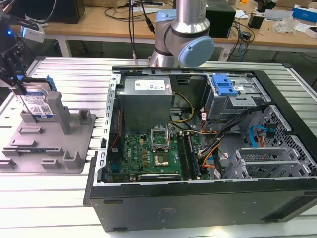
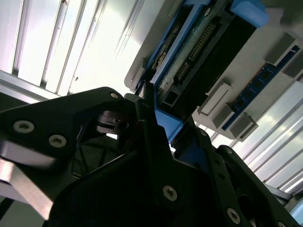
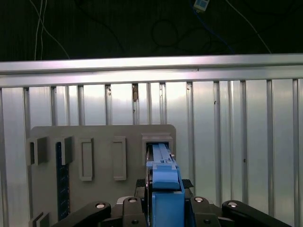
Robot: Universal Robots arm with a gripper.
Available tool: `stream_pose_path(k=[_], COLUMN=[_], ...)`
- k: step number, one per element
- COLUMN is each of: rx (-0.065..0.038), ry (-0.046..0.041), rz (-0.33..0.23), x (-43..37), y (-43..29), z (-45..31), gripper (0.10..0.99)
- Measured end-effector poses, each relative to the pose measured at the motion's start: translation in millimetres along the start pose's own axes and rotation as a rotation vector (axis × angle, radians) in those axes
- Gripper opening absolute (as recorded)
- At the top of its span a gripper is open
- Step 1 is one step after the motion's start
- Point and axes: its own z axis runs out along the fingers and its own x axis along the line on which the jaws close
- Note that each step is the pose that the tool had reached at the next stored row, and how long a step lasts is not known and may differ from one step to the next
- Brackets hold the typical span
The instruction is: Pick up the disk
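Ribbed silver aluminium desk, slats running away from the camera to a bright rail at the far edge. Beyond it, dark floor with loose cables. Flat grey plastic fixture plate lies on the desk, carrying raised rectangular posts. Thin blue strip set among the posts. Black gripper in the foreground; jaws stand either side of the blue-railed disk, seen edge-on, its far end at a slotted grey post.
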Motion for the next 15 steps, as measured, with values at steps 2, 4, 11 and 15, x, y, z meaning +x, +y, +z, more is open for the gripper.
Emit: stream_pose_path(k=[2,4,11,15], rx=[0.000,0.000,0.000,0.000], ry=[0.0000,0.0000,0.0000,0.0001], rz=[0.000,0.000,0.000,0.000], x=[0.0,0.0,0.1,0.4], y=[0.0,0.0,-0.1,-0.2], z=[-0.6,-4.6,-31.1,-66.1], gripper=[0.369,0.369,0.369,0.369])
